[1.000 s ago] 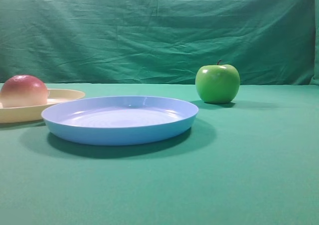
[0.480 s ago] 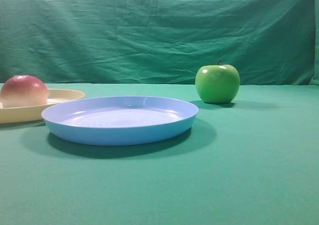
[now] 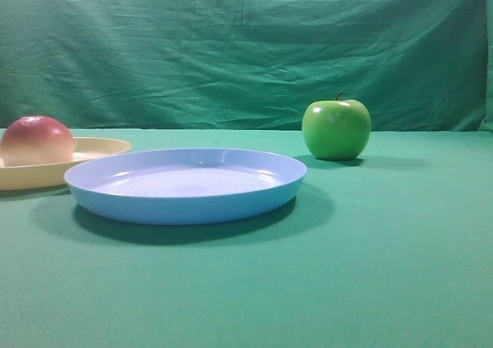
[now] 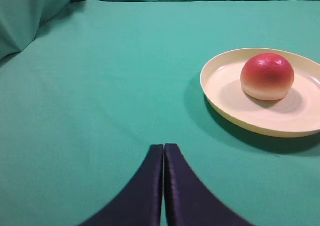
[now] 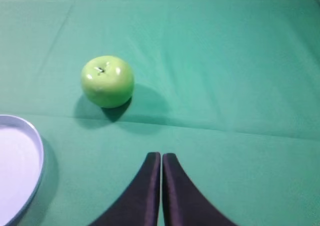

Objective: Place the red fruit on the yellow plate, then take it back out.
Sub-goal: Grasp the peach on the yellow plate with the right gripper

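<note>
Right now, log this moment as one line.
fruit: on yellow plate | left gripper: shut, empty, short of plate | right gripper: shut, empty | apple: on cloth

Illumination is bright, even and diffuse from overhead. Soft shadows lie under the blue plate (image 3: 185,185), green apple (image 3: 336,128) and yellow plate (image 4: 265,93). Small glare spots mark the apple skin. The exterior high view is slightly soft throughout.

The fruit (image 3: 35,140) sits on the small plate (image 3: 96,146) at the table's (image 3: 370,255) far left. The large plate (image 3: 185,185) lies just right of it (rims overlapping in the high view). The apple (image 3: 336,128) stands farther right, behind.
</note>
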Controlling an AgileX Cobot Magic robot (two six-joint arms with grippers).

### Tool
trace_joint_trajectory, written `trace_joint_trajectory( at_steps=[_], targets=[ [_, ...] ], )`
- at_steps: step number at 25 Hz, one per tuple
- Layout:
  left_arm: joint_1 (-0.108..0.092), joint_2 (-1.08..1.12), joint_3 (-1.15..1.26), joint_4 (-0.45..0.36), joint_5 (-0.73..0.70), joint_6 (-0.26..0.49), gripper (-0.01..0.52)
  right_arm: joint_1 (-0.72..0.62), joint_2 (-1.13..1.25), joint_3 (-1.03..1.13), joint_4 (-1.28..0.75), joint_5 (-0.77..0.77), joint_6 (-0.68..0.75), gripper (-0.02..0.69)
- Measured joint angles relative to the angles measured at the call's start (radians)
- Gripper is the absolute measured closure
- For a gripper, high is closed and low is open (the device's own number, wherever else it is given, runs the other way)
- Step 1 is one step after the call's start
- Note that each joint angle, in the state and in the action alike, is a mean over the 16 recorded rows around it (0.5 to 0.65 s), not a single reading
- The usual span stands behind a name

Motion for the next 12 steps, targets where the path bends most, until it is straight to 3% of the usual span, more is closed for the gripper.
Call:
trace_joint_trajectory(
  at_steps=[12],
  targets=[
    [0.0,0.0,0.0,0.0,0.0,0.0,0.514,0.25,0.304,-0.197,0.042,-0.195,-0.076,0.665]
  ],
)
